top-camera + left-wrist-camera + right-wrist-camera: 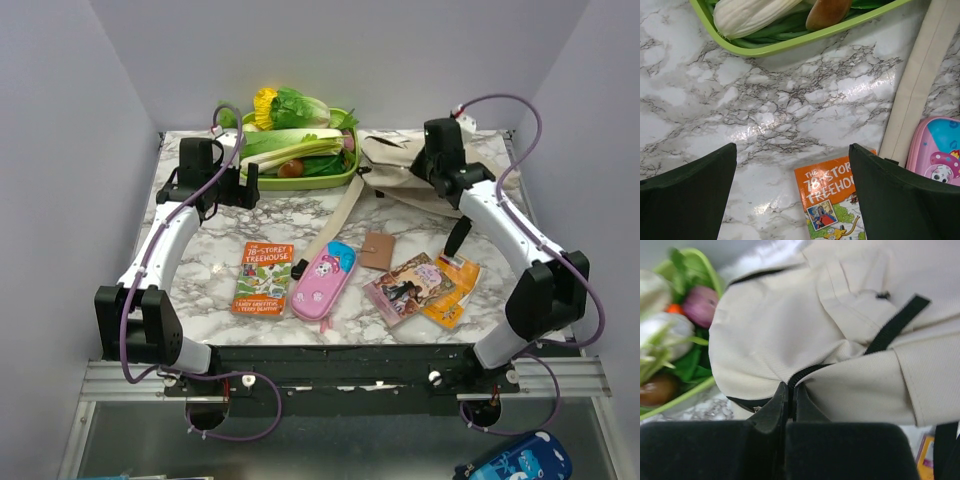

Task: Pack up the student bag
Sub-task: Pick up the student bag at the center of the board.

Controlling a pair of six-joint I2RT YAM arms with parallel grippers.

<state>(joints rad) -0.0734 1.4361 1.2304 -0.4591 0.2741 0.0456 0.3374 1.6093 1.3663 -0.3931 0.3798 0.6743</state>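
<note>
Marble table (200,270); student bag (400,165) lies slumped at the back right, just beside the green veg tray (300,184), one strap (335,225) trailing toward the front. Packing looks barely begun: the zipper (807,371) looks closed, and the treehouse book (264,278), second book (408,288), pink pencil case (324,280), orange packet (452,292) and small brown card (378,250) all lie out on the marble. Opening the bag and loading everything is left. Right arm reaches over the bag, right gripper (788,396) closed tight at the zipper's end, seemingly pinching the pull, though the pull itself is hidden. Left arm extends forward, left gripper (792,150) hovering above bare marble near the tray, jaws wide apart, holding nothing.
</note>
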